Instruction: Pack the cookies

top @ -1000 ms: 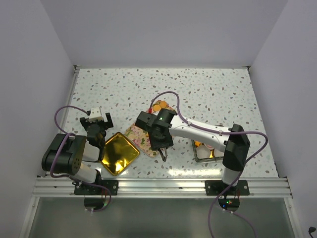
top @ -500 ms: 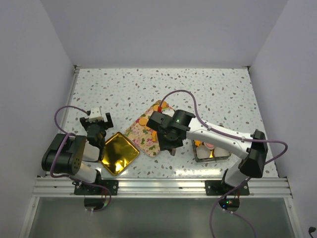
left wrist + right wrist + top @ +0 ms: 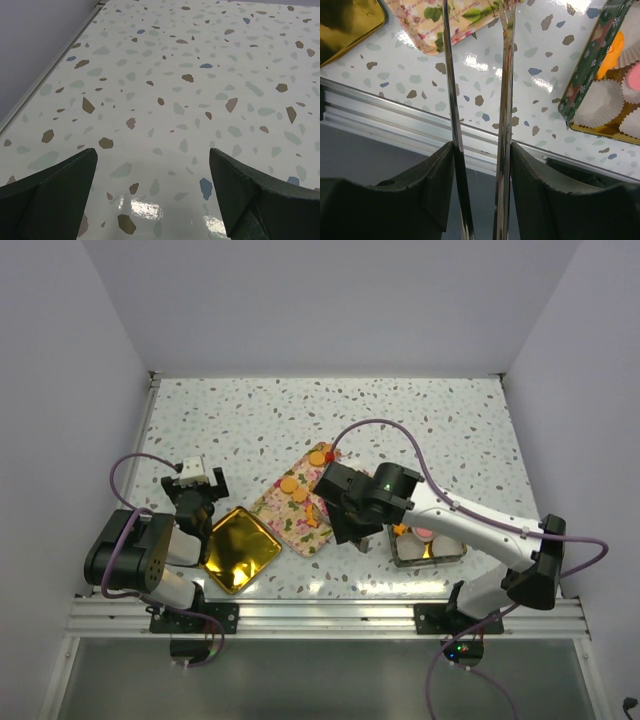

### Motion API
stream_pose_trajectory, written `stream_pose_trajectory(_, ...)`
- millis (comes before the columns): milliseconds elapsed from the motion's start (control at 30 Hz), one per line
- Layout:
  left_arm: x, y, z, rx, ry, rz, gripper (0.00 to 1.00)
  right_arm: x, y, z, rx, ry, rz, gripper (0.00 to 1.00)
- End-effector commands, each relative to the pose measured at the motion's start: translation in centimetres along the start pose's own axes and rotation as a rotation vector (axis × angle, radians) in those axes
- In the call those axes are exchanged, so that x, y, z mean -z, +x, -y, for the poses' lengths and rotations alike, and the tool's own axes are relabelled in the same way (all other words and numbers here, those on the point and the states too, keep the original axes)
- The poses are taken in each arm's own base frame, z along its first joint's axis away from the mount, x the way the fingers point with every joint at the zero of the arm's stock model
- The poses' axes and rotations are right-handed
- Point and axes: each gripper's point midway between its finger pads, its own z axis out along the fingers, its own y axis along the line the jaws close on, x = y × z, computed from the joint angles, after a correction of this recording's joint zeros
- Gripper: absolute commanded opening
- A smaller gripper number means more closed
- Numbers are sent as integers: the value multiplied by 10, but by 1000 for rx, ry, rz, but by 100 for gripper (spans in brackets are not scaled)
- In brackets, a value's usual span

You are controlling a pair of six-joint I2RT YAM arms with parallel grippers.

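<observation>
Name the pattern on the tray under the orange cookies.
Tray is floral; clearest in right wrist view.

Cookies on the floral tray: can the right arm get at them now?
Probably yes. The right gripper, part open with the tongs held in it, hangs just beside the floral tray, and nothing covers the cookies.

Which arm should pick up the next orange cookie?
Probably right. The right end effector grips thin metal tongs beside the flowered tray of round orange cookies; the left end effector sits open, empty, farther away.

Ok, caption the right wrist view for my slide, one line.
Right gripper holding metal tongs over the table, floral tray at top left, tin with cookies at right.
</observation>
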Motion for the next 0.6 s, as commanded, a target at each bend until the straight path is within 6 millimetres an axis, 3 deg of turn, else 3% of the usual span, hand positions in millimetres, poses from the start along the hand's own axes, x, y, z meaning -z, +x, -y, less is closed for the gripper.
stream_pose_trajectory(0,-7,-38,-1,39,-22,137,100,14,-21,3,33,8,83,50)
stream_pose_trajectory(133,-7,-38,-2,38,-22,139,100,6,-25,5,57,56,49,50)
stream_pose_trajectory(400,-7,-38,-2,37,-22,137,100,-15,-38,-16,72,54,4,50)
stream_pose_trajectory(567,-7,-38,-2,40,-24,139,100,-17,-47,-18,91,88,-3,50)
